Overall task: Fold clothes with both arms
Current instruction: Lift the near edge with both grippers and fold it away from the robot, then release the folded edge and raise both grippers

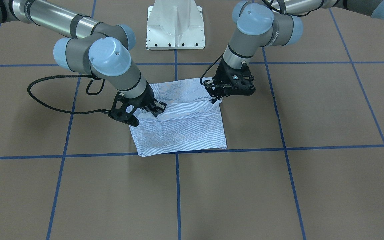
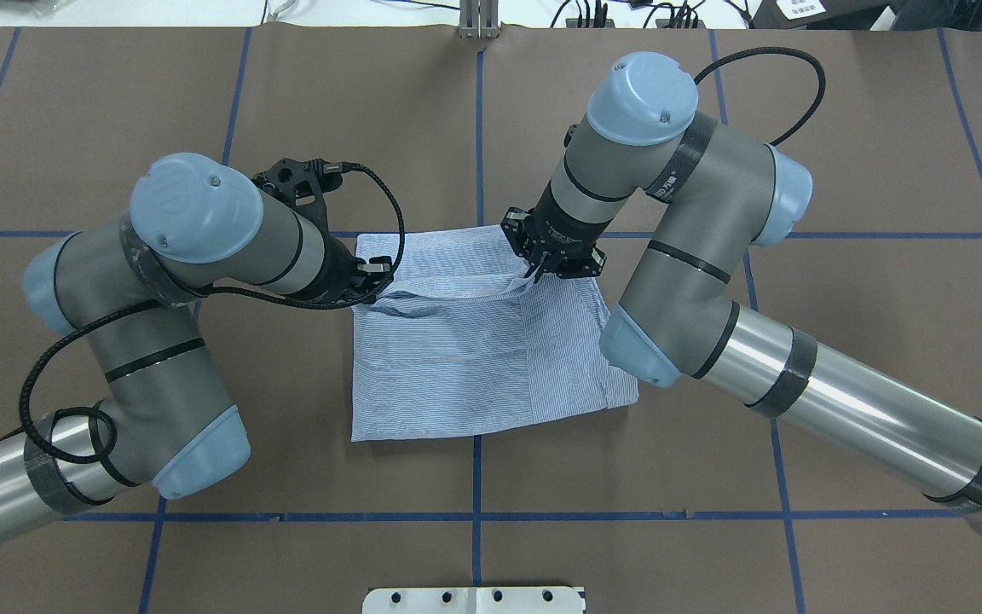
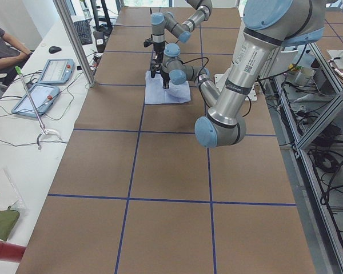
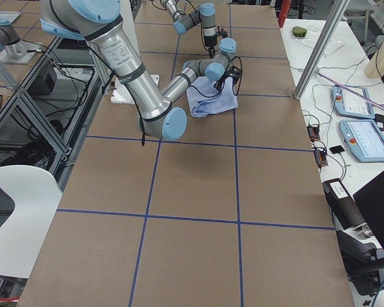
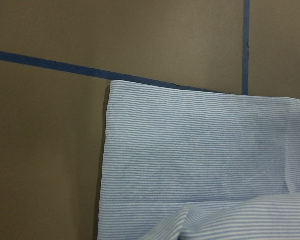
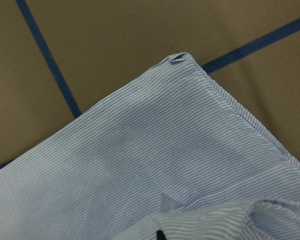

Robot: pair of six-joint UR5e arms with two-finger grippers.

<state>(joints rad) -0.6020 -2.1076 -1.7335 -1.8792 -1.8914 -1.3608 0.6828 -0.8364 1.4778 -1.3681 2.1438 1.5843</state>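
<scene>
Only the front-facing view shows both black end effectors from the side. The left end effector (image 1: 217, 97), right of centre in that frame, has its fingers drawn together on a pinch of cloth that rises to a small peak. The right end effector (image 1: 157, 110), left of centre, is likewise closed on a fold of the shirt (image 1: 185, 130). The overhead view hides much of each under the wrist joints, but it shows the held edge as a raised ridge across the upper part of the shirt (image 2: 457, 375), and a straight seam running down the frame in its right third. The left wrist view shows a raised fold of the shirt (image 5: 200, 150) and a crisp folded corner, its edge lying along a blue tape line (image 5: 50, 62). The right wrist view shows a hemmed corner of the shirt (image 6: 140, 160) with a small pucker at its tip. The exterior left view adds a seated person (image 3: 3, 40) at its upper left edge. The shirt is pale blue and white, finely striped, and folded into a near-square packet at the middle of the brown worktop (image 1: 312, 110), below the white pedestal base (image 1: 175, 26) in the front-facing frame. Its slightly longer side runs left to right in the overhead frame, a little tilted, with the lower edge rising toward the right. I cannot tell which way the collar points.
</scene>
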